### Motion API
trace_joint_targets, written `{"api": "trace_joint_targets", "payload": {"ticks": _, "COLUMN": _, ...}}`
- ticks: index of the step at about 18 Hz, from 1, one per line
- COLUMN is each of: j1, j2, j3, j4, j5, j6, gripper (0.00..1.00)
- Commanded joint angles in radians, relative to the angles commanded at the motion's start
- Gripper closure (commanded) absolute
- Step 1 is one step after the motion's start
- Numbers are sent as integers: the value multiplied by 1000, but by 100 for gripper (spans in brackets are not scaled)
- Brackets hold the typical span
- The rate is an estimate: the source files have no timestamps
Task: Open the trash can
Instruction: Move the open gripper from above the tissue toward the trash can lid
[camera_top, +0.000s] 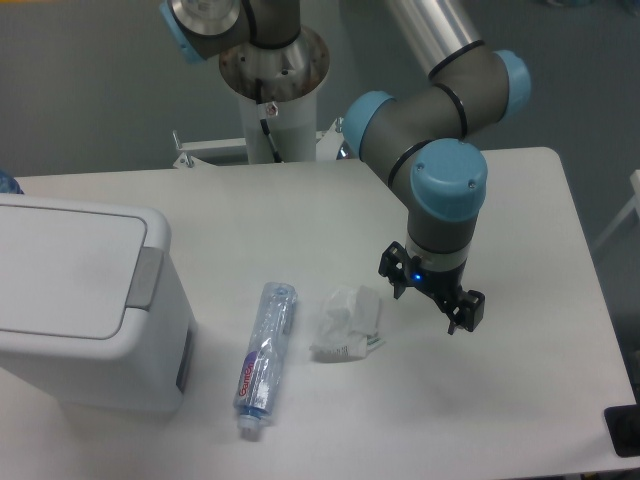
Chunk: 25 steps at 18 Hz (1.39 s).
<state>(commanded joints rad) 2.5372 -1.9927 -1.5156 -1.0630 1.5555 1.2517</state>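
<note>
The trash can (85, 300) is a large boxy white bin at the table's left edge. Its flat white lid is down, and the grey push tab (148, 276) sits on its right rim. My gripper (430, 292) hangs over the table's middle right, far from the bin, pointing down. Its black fingers (466, 310) stand apart, open, with nothing between them.
A clear plastic bottle (265, 355) lies on its side just right of the bin. A crumpled white wrapper (347, 325) lies between the bottle and my gripper. The arm's base column (275, 100) stands at the table's far edge. The table's front edge runs close below the bottle.
</note>
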Motion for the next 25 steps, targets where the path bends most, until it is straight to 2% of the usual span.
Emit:
{"api": "trace_joint_targets", "payload": {"ticks": 4, "j1": -3, "j2": 8, "j3": 0, "j4": 0, "j5": -29, "j6": -2, "gripper": 0}}
{"api": "trace_joint_targets", "payload": {"ticks": 9, "j1": -34, "j2": 8, "j3": -3, "j4": 2, "j5": -78, "j6": -103, "gripper": 0}}
{"api": "trace_joint_targets", "payload": {"ticks": 13, "j1": -84, "j2": 8, "j3": -2, "j4": 26, "j5": -101, "j6": -365, "gripper": 0}}
{"api": "trace_joint_targets", "payload": {"ticks": 17, "j1": -112, "j2": 14, "j3": 11, "j4": 32, "j5": -182, "j6": -471, "gripper": 0}}
{"api": "trace_joint_targets", "payload": {"ticks": 20, "j1": -117, "j2": 21, "j3": 38, "j4": 34, "j5": -268, "j6": -604, "gripper": 0}}
{"api": "trace_joint_targets", "payload": {"ticks": 23, "j1": -135, "j2": 51, "j3": 51, "j4": 34, "j5": -304, "j6": -688, "gripper": 0}}
{"api": "trace_joint_targets", "payload": {"ticks": 25, "j1": -143, "j2": 72, "j3": 52, "j4": 34, "j5": -377, "j6": -742, "gripper": 0}}
